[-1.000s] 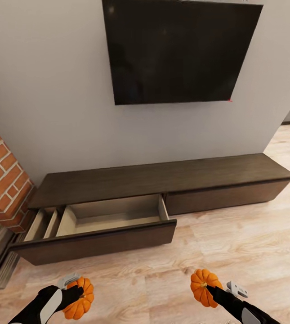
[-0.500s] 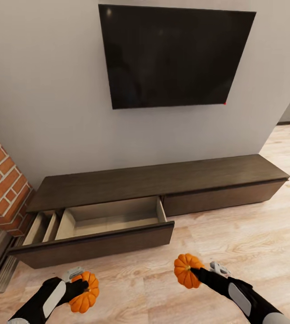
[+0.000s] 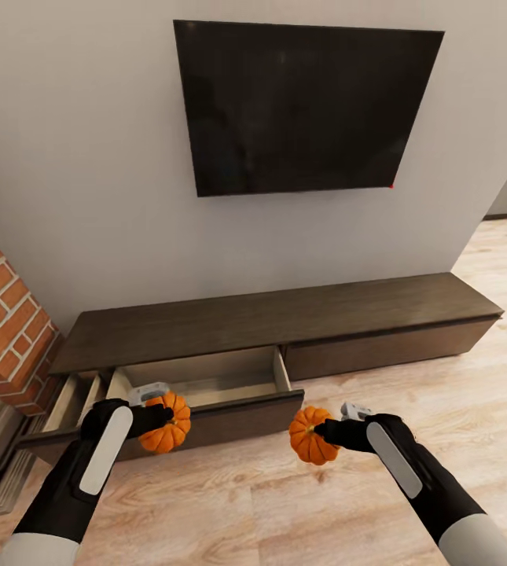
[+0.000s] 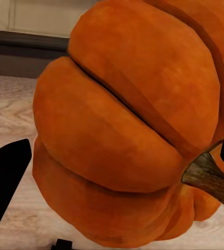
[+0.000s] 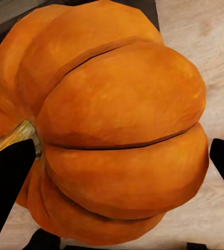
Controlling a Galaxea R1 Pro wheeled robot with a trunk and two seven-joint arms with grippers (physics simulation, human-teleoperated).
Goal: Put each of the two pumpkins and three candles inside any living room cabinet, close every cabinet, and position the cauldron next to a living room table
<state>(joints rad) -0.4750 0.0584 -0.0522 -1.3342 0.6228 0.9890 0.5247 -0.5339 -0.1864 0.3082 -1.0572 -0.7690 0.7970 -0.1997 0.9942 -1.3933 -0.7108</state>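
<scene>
Pumpkins, ribbed orange, sit clamped in left end effector (image 3: 161,417) and right end effector (image 3: 325,431), next needing lowering into the dark wooden cabinet's (image 3: 284,314) open drawer (image 3: 206,381).

Both arms raised and reached forward since 1.0 s ago. Left claw (image 3: 159,418) with its pumpkin (image 3: 167,423) went from the bottom-left edge of the frame up to the open drawer's (image 3: 206,377) front panel, overlapping it now. Right claw (image 3: 324,431) with the other pumpkin (image 3: 312,435) moved from lower right up and toward centre, now just below the drawer's right corner, probably over the floor. Camera shifted slightly too: the TV (image 3: 308,106) sits a bit lower in frame.
</scene>
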